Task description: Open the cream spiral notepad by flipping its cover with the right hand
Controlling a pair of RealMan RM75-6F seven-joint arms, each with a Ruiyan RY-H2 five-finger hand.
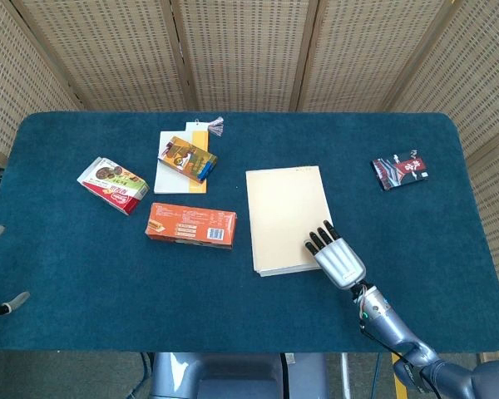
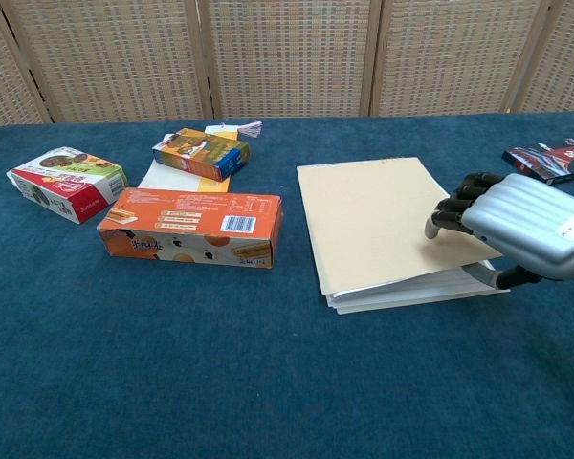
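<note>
The right hand [image 2: 521, 228] pinches the lifted near corner of the cream spiral notepad [image 2: 373, 222]; it should swing the cover steadily upward without dragging the pad.

The right hand [image 2: 526, 228] hides the notepad's [image 2: 373, 222] near right corner.

Three snack boxes [image 1: 190, 224] [image 1: 112, 184] [image 1: 190, 158], two notepads [image 1: 283, 218] [image 1: 180, 173], one dark packet [image 1: 399, 172]

Three snack boxes [image 1: 190, 224] and perhaps a dark packet [image 1: 399, 172] on blue table [image 1: 83, 291].
</note>
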